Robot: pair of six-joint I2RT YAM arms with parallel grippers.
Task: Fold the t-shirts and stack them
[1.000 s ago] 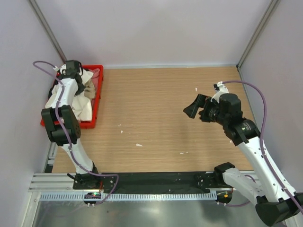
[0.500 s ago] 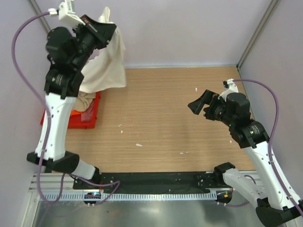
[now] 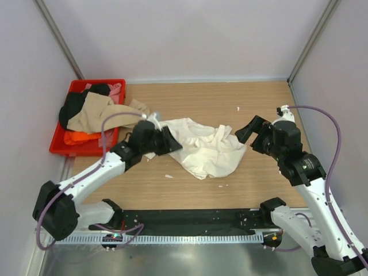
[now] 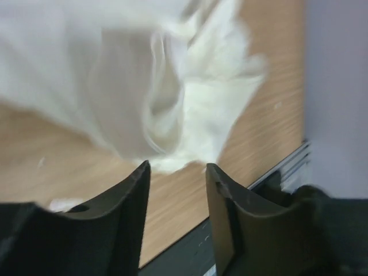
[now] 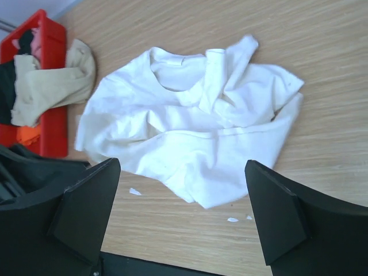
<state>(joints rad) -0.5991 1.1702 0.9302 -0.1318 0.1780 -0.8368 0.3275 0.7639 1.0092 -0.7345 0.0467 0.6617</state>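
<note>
The cream t-shirt (image 3: pixel 204 149) lies crumpled on the wooden table (image 3: pixel 195 98), right of the red crate (image 3: pixel 109 84). The left gripper (image 3: pixel 168 141) sits at the shirt's crate-side edge, jaws slightly parted and gripping nothing. The right gripper (image 3: pixel 248 138) hovers at the far edge, jaws spread wide and empty. A tan shirt (image 3: pixel 92 112) spills over the crate's rim, above the black (image 3: pixel 72 106) and orange (image 3: pixel 77 138) ones.

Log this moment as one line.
cream t-shirt: crumpled on table | left gripper: open, at shirt's edge | right gripper: open, empty | tan t-shirt: atop red crate
</note>
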